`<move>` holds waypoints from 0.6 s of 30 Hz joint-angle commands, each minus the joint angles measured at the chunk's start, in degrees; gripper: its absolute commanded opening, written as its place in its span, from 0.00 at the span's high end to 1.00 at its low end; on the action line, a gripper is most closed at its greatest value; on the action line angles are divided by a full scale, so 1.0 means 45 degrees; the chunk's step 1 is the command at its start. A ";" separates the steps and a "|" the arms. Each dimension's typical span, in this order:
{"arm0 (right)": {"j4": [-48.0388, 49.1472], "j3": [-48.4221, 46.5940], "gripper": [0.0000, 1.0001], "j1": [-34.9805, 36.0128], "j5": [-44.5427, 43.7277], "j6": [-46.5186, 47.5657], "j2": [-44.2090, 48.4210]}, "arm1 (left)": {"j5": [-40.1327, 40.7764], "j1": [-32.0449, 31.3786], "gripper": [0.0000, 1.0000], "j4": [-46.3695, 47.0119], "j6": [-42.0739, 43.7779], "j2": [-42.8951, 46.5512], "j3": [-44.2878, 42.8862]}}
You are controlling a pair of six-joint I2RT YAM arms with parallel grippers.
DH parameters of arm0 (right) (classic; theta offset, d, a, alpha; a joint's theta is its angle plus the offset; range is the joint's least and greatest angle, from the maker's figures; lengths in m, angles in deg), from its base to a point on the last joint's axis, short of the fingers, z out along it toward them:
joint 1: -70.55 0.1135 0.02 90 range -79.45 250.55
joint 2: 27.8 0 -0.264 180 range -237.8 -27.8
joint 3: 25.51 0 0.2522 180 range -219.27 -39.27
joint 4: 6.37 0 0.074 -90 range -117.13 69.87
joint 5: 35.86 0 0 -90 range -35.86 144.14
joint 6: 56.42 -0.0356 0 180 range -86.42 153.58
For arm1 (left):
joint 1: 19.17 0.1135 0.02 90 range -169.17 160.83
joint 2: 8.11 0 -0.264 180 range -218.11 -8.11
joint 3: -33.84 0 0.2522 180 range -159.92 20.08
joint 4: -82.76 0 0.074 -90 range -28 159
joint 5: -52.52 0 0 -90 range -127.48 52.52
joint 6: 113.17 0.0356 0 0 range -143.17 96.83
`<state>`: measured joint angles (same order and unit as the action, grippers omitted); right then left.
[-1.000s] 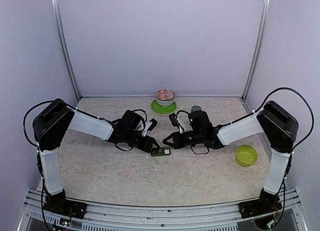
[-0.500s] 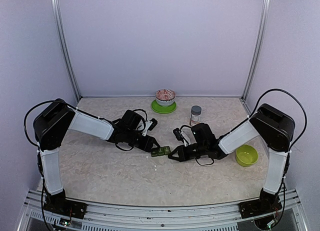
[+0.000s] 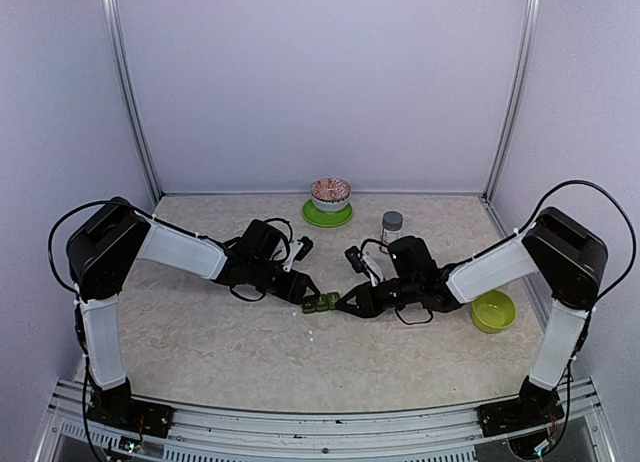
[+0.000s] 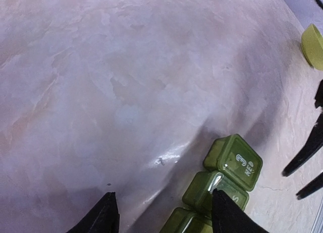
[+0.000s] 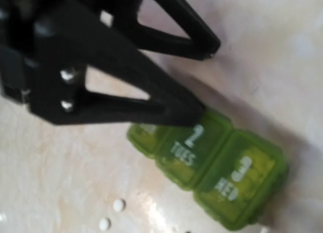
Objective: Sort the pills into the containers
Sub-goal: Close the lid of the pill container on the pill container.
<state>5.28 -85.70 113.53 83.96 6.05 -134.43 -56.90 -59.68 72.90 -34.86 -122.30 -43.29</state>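
The containers [image 3: 322, 303], a dark green strip of three joined lidded compartments, lie mid-table; all lids look shut. The strip shows in the left wrist view [image 4: 233, 162] and the right wrist view [image 5: 212, 162], marked TUES and WED. My left gripper [image 3: 308, 292] [image 4: 164, 213] is open, with one fingertip [image 4: 227, 213] resting on the middle lid. My right gripper [image 3: 345, 304] is low, just right of the strip, its tips [image 4: 291, 185] slightly apart. Its own fingers are out of the right wrist view. A few pills [image 5: 118, 205] lie loose beside the strip, specks from above.
A grey-capped bottle [image 3: 392, 226] stands behind the right arm. A patterned bowl on a green plate [image 3: 330, 196] sits at the back wall. A lime-green bowl [image 3: 493, 310] sits at the right. Cables trail behind both wrists.
My right gripper has moved nearer, up to the strip's right end, uncovering more of the bottle. My left gripper and the strip have stayed put.
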 commanded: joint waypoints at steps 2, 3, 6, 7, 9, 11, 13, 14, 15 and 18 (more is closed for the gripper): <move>-0.1986 -0.0208 0.72 -0.0067 -0.0610 0.2085 0.1245 | 0.0493 0.0154 0.31 -0.0593 0.0033 -0.0046 0.0605; -0.2093 -0.0211 0.70 -0.0102 -0.0585 0.2203 0.1329 | 0.0478 0.0155 0.27 -0.0452 0.0037 0.0091 0.0740; -0.2762 -0.0413 0.59 -0.0129 -0.0690 0.2781 0.1457 | 0.0599 0.0119 0.05 0.0110 0.0106 0.0766 0.1158; -0.2952 -0.0520 0.56 -0.0134 -0.0783 0.2951 0.1477 | 0.0628 0.0099 0.02 0.0312 0.0156 0.1020 0.1359; -0.3150 -0.0615 0.52 -0.0172 -0.0747 0.3196 0.1552 | 0.0736 0.0083 0.01 0.0627 0.0273 0.1470 0.1679; -0.3355 -0.0685 0.49 -0.0233 -0.0730 0.3367 0.1679 | 0.0759 0.0095 0.01 0.0766 0.0549 0.1778 0.1891; -0.3426 -0.0658 0.47 -0.0281 -0.0725 0.3460 0.1865 | 0.0411 0.0115 0.01 0.0972 0.1055 0.1987 0.2111; -0.3396 -0.0582 0.47 -0.0297 -0.0692 0.3461 0.1963 | 0.0178 0.0116 0.01 0.1062 0.1417 0.2049 0.2203; -0.3356 -0.0507 0.46 -0.0311 -0.0646 0.3466 0.2060 | -0.0125 0.0116 0.01 0.1100 0.1923 0.2089 0.2261; -0.3138 -0.0221 0.46 -0.0362 -0.0559 0.3427 0.2355 | -0.0949 0.0067 0.01 0.1144 0.3224 0.2246 0.2404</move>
<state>-8.62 -87.32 112.59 81.10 20.23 -127.04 -56.40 -59.38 76.23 -28.89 -114.49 -33.57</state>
